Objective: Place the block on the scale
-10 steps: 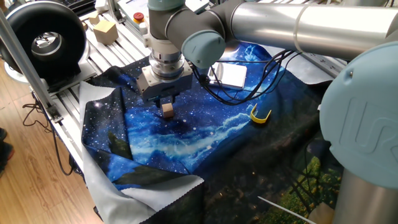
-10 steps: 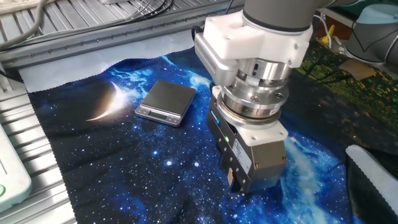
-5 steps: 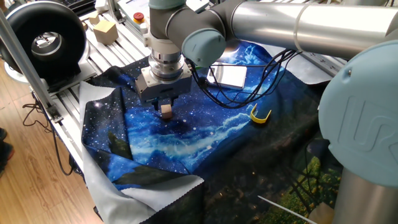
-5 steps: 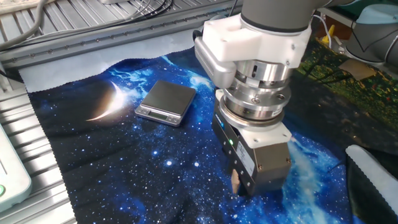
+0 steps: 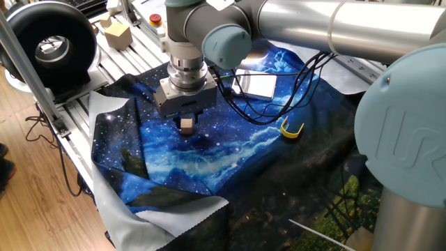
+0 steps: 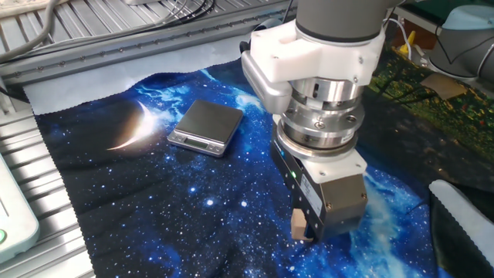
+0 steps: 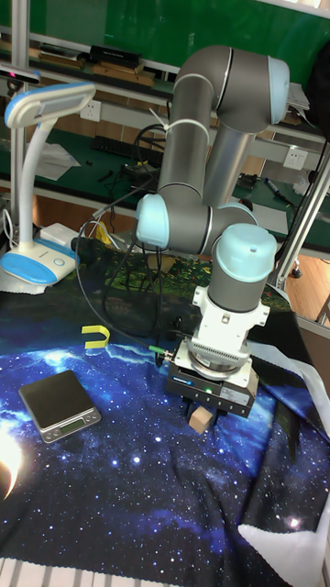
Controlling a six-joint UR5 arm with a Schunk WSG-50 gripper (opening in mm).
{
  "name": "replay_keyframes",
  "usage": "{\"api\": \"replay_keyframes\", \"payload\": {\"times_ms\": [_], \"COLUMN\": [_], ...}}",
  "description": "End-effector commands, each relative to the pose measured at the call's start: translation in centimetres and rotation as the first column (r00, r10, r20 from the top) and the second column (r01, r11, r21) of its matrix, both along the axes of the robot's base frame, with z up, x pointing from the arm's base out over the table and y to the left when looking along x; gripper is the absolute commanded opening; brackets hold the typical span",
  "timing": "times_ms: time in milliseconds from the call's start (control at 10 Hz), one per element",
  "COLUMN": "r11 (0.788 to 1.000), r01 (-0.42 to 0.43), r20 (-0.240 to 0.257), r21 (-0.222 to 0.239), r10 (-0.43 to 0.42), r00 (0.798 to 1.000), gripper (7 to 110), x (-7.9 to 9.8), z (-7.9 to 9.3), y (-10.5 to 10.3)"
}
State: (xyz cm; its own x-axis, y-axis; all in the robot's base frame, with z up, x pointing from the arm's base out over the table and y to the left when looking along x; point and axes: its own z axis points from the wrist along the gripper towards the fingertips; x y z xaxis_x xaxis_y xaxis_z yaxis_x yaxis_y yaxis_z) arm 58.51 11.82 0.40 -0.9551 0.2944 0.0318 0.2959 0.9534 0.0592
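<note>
The block (image 5: 187, 125) is a small brown wooden cube, and my gripper (image 5: 186, 120) is just above it, pointing straight down. It rests on the starry blue cloth, with a dark shadow just beneath it. In the other fixed view only the block's (image 6: 299, 226) pale edge shows at the bottom of the gripper (image 6: 306, 225). The tall fixed view shows the block (image 7: 200, 418) poking out under the gripper (image 7: 202, 413). The scale (image 5: 258, 85) lies flat on the cloth, apart from the gripper; it also shows as the scale (image 6: 207, 126) and scale (image 7: 60, 404).
A yellow curved piece (image 5: 291, 129) lies on the cloth beyond the scale. A larger pale tan block (image 5: 117, 33) sits on the metal rack at the back. A desk lamp (image 7: 41, 183) stands left. Black cables (image 5: 279, 104) trail from the arm over the cloth. Cloth folds (image 5: 174, 209) bunch at the table edge.
The gripper has shifted a little, pushing the block along the cloth; in the other fixed view it moved right and the block's edge came into sight. The scale has not moved.
</note>
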Motion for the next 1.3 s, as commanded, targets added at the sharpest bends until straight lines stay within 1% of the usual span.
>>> {"api": "replay_keyframes", "payload": {"times_ms": [0,200,800,900,1200], "r11": [1.0,1.0,0.999,0.999,0.998], "r01": [0.002,0.008,0.033,0.036,0.064], "r20": [-0.02,-0.022,-0.009,-0.007,-0.02], "r21": [0.007,0.013,0.008,0.003,-0.014], "r10": [-0.001,-0.007,-0.033,-0.036,-0.065], "r00": [1.0,1.0,0.999,0.999,0.998], "gripper": [44,44,44,22,22], "x": [-0.44,-0.48,-0.09,-0.05,-0.35], "z": [0.13,0.14,0.12,0.12,0.1], "y": [0.04,0.19,0.08,-0.04,-0.42]}}
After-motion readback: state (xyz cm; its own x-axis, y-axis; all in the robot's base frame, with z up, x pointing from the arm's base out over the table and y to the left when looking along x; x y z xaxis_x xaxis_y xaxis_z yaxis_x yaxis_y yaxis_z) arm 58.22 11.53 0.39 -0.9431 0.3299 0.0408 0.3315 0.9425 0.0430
